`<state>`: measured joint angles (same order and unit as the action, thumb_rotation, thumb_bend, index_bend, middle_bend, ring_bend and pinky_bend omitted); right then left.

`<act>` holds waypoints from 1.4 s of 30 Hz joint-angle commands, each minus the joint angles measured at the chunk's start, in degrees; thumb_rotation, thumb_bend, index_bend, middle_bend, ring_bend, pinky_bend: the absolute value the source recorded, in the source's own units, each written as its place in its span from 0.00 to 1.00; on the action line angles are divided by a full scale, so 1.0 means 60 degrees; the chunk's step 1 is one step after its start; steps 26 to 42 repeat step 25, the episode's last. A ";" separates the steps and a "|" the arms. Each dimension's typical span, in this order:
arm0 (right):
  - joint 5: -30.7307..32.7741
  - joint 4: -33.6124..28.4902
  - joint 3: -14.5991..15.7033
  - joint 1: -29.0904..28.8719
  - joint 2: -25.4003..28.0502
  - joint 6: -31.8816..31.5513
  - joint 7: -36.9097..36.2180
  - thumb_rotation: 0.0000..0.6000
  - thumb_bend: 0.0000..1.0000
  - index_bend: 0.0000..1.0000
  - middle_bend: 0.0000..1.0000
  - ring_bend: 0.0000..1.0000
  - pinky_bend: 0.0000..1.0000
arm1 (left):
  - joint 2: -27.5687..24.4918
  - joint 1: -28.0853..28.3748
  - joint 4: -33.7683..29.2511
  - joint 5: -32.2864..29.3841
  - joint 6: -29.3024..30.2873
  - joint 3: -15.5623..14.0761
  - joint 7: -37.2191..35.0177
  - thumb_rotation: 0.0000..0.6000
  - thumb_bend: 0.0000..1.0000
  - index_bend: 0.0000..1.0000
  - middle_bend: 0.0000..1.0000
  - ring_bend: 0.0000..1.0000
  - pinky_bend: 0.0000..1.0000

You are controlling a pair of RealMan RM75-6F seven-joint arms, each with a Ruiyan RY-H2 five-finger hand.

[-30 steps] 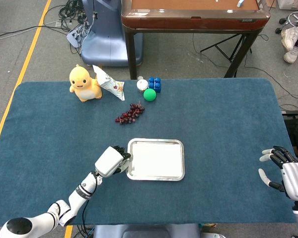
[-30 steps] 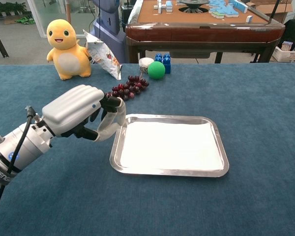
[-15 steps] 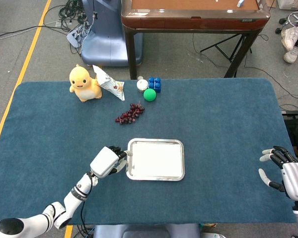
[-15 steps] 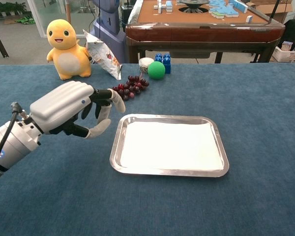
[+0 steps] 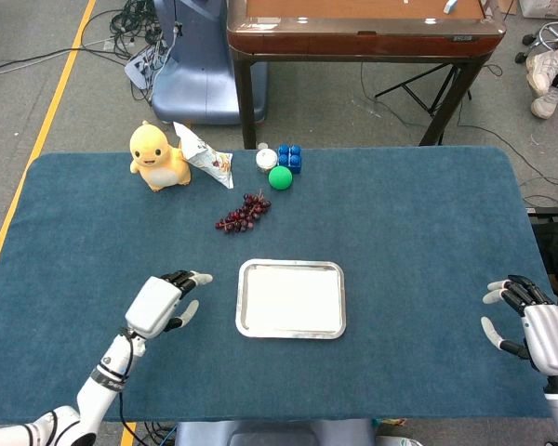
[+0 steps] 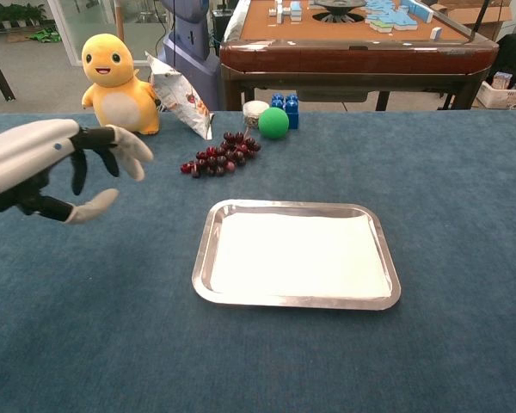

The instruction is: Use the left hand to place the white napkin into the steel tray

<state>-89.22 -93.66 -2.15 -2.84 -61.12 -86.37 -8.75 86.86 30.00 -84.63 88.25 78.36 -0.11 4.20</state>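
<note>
Lying flat inside the steel tray [image 6: 205, 258], the white napkin [image 6: 299, 254] fills its floor, so the placing looks done. Left hand [image 6: 43, 168] hovers apart from the tray, fingers [image 6: 129, 142] spread, empty; right hand [image 5: 538, 327] idles, fingers apart.

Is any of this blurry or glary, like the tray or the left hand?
Head view: sharp throughout, steel tray evenly lit with no hard glare. Chest view: the tray rim shows bright reflections, and the left hand, close to the lens, looks slightly soft.
</note>
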 commanded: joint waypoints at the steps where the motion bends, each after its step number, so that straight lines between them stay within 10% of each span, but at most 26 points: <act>1: -0.0023 -0.0023 0.0017 -0.0014 -0.0023 0.0026 0.0068 1.00 0.35 0.45 0.34 0.18 0.37 | -0.1241 -0.0675 -0.1519 -0.0894 -0.0197 -0.0176 0.1168 1.00 0.47 0.27 0.34 0.31 0.51; 12: -0.0068 -0.0085 0.0089 -0.0130 -0.0131 0.0269 0.0405 1.00 0.35 0.45 0.34 0.18 0.37 | -0.3042 -0.1960 -0.4009 -0.1840 0.0304 -0.0763 0.2130 1.00 0.47 0.28 0.31 0.22 0.41; 42: 0.0146 -0.0013 -0.0005 -0.0282 -0.0192 0.0516 0.0479 1.00 0.35 0.45 0.34 0.18 0.37 | -0.3012 -0.3108 -0.3199 -0.0749 0.1641 -0.0757 0.1224 1.00 0.47 0.29 0.28 0.17 0.34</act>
